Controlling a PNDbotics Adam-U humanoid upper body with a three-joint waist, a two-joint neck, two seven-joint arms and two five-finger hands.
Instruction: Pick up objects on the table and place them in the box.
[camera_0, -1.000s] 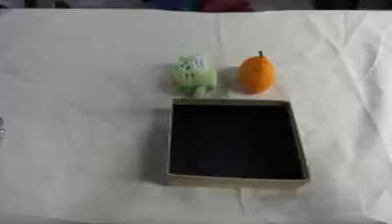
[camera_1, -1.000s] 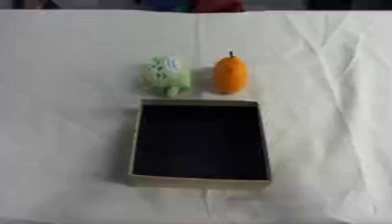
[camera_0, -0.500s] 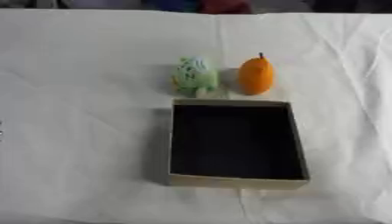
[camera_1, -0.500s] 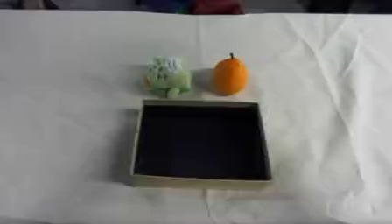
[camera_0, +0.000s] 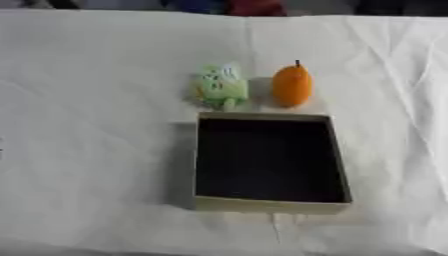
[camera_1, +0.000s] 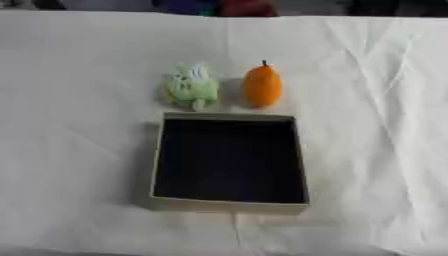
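Nothing has moved; we see no hands, so their state is unknown. White wrinkled cloth (camera_0: 96, 150) covers the surface. Green toy (camera_0: 220, 86) and orange fruit (camera_0: 292, 86) sit just beyond the box's (camera_0: 262, 204) far edge.

Both looking steeply down from head height onto the white-clothed surface (camera_0: 96, 150), facing its far edge. Nearly identical framing: box (camera_0: 267, 160), green thing (camera_1: 192, 89) and orange fruit (camera_0: 292, 86) shared, shifted slightly leftward in the right eye view.
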